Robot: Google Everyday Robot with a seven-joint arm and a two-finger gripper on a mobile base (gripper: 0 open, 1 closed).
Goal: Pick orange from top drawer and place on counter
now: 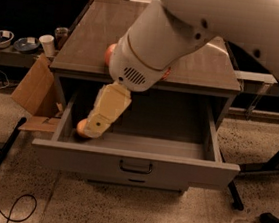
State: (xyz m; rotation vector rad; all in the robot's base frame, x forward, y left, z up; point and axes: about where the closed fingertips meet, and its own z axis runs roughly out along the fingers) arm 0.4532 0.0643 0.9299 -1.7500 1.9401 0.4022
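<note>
Inside top drawer (173, 168), left end | end effector (95, 126) over round orange (81, 127)

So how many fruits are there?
2. The orange sits at the left of the top drawer, right by the pincer. An apple peeks out on the counter behind the arm, which may hide more.
</note>
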